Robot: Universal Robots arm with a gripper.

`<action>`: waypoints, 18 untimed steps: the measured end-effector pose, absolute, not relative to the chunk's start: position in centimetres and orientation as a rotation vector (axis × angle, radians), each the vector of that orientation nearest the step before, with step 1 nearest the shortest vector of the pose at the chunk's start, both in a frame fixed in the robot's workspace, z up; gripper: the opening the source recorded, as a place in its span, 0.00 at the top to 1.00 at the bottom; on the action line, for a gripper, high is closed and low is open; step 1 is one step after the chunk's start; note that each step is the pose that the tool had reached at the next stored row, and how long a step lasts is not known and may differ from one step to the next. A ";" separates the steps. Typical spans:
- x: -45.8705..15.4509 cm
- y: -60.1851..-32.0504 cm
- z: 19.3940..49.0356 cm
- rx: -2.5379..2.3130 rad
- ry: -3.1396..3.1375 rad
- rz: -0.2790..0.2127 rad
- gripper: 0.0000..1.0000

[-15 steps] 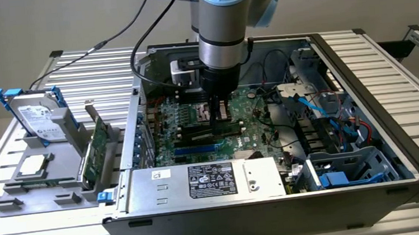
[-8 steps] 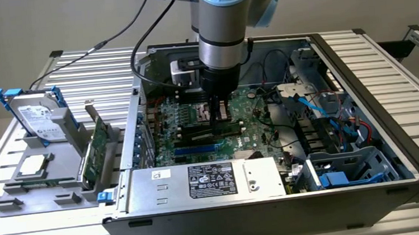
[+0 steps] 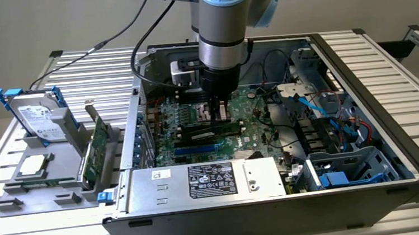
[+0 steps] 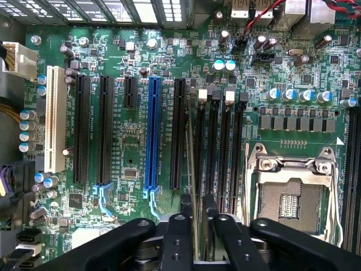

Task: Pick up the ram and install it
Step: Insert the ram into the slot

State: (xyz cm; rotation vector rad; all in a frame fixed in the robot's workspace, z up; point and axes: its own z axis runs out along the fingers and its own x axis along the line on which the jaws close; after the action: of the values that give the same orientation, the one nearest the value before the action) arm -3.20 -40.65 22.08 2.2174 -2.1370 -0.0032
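Observation:
The ram (image 4: pixel 194 164) is a thin green stick seen edge-on, standing along the outermost of the black memory slots (image 4: pixel 225 152), on the side away from the processor socket. My gripper (image 4: pixel 196 206) reaches straight down into the open computer case (image 3: pixel 373 99) over the motherboard (image 3: pixel 251 122). Its two black fingers (image 4: pixel 179 231) stand close on either side of the ram's upper edge, with the stick running between them. In the exterior view the gripper (image 3: pixel 218 103) hangs just above the slots beside the empty processor socket (image 4: pixel 290 192).
A blue expansion slot (image 4: pixel 152 135) and black slots lie beside the memory slots. The power supply (image 3: pixel 214 179) sits at the case front, with blue cables (image 3: pixel 330 119) and a drive cage on the exterior view's right. Outside, a fixture holds a green expansion card (image 3: pixel 92 152) and a hard drive (image 3: pixel 36 114).

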 end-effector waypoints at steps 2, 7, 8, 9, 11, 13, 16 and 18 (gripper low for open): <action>-3.2 -40.7 22.1 2.217 -2.136 -0.002 0.86; -3.2 -40.6 22.0 2.216 -2.136 0.000 0.87; -3.2 -40.6 22.0 2.216 -2.136 0.000 0.87; -3.2 -40.6 22.0 2.216 -2.135 0.001 0.87; -3.2 -40.6 22.0 2.215 -2.135 0.002 0.87; -3.2 -40.6 22.0 2.214 -2.134 0.003 0.87; -3.2 -40.6 22.0 2.214 -2.133 0.005 0.87; -3.2 -40.6 22.0 2.213 -2.133 0.005 0.87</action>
State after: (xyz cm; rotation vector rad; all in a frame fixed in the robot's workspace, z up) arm -3.20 -40.64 22.00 2.2134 -2.1333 0.0048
